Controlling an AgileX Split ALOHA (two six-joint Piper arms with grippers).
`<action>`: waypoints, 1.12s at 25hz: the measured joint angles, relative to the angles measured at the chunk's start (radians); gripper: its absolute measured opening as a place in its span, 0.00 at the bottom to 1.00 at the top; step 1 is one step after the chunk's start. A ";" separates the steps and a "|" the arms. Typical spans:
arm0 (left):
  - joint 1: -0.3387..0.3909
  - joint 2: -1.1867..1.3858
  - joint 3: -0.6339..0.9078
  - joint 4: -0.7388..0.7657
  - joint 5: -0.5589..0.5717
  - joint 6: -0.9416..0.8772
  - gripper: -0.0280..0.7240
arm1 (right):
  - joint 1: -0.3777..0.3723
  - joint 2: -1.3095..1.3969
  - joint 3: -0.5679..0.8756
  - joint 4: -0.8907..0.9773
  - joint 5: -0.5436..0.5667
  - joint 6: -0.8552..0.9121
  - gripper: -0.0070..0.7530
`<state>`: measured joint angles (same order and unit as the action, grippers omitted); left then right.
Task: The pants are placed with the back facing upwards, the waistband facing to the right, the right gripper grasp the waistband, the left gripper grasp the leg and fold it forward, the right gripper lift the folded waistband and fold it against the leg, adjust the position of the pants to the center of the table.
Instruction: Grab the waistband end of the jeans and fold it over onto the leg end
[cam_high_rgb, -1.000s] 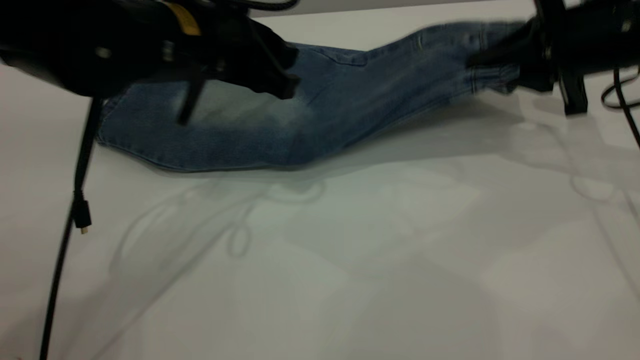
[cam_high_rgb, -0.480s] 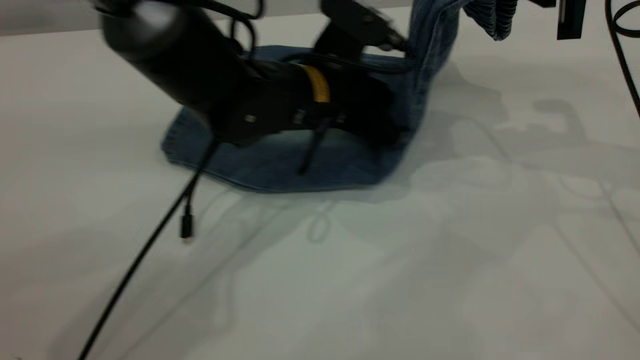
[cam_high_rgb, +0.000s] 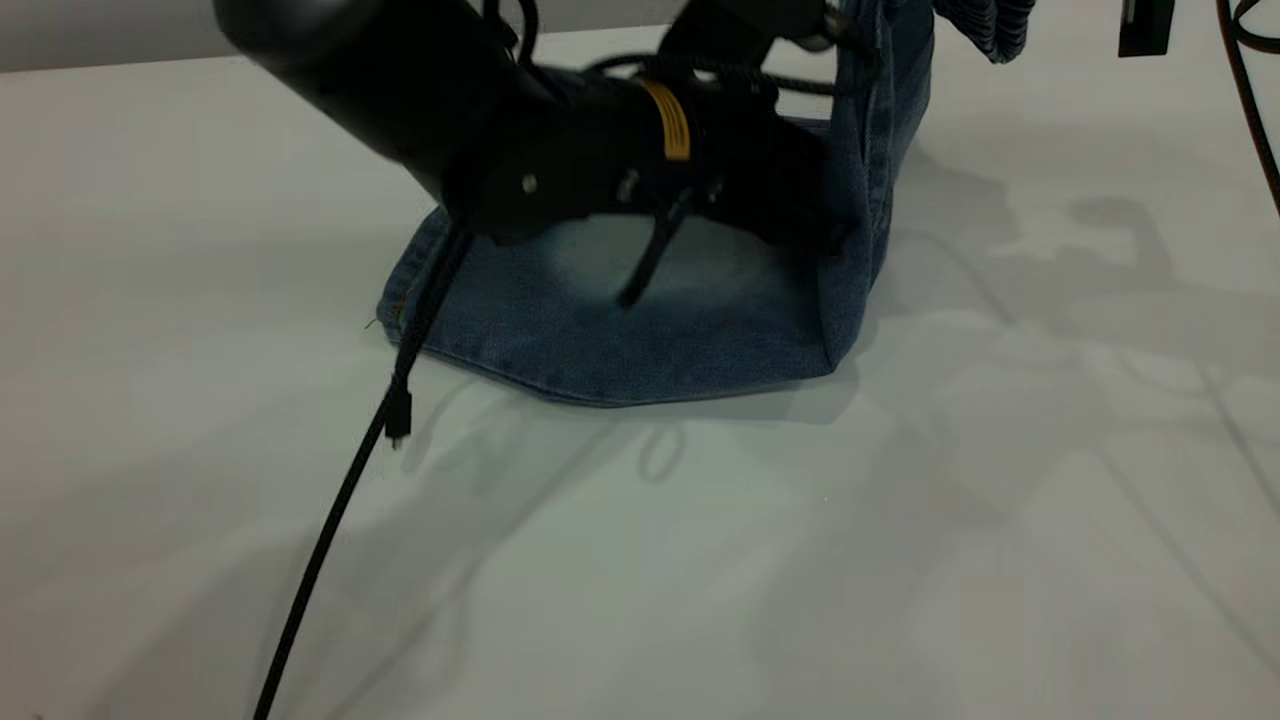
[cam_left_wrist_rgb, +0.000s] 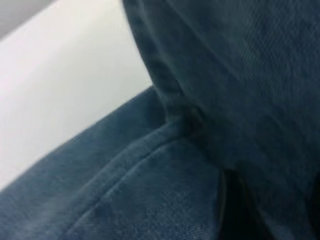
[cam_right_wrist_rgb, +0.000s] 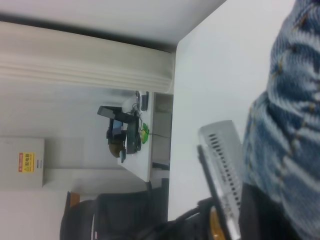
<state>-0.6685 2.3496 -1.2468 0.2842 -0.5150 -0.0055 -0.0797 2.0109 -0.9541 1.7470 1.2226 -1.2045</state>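
Observation:
The blue denim pants (cam_high_rgb: 640, 330) lie with their faded lower half flat on the white table (cam_high_rgb: 900, 560). Their upper half (cam_high_rgb: 880, 150) stands upright. The ruffled waistband (cam_high_rgb: 985, 25) hangs at the top edge. It fills one side of the right wrist view, where my right gripper (cam_right_wrist_rgb: 260, 205) is shut on the waistband (cam_right_wrist_rgb: 290, 125). My left gripper (cam_high_rgb: 810, 225) is low over the flat half, pressed against the inside of the upright fold. Denim (cam_left_wrist_rgb: 150, 190) fills its wrist view. The leg is hidden.
A loose black cable with a plug (cam_high_rgb: 398, 415) hangs from the left arm onto the table near the hem. A black part of the right arm (cam_high_rgb: 1145, 25) and more cable (cam_high_rgb: 1250, 90) are at the far right. A wide bare tabletop lies in front of the pants.
The pants lay stretched out about two seconds ago. The waistband has since been lifted high and the left arm swung into the fold. Over the last half second, pants and arm shifted slightly right.

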 joint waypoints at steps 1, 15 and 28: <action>0.003 -0.013 0.001 0.001 0.027 0.005 0.48 | 0.000 0.000 0.000 -0.001 0.000 0.000 0.09; 0.150 -0.118 0.080 0.004 0.476 0.165 0.38 | 0.000 0.001 0.000 -0.003 -0.001 -0.001 0.09; 0.150 -0.037 0.078 0.003 0.370 0.156 0.36 | 0.071 0.001 0.000 -0.003 -0.003 -0.006 0.09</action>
<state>-0.5185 2.3125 -1.1687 0.2876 -0.1449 0.1502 -0.0084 2.0119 -0.9541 1.7435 1.2197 -1.2110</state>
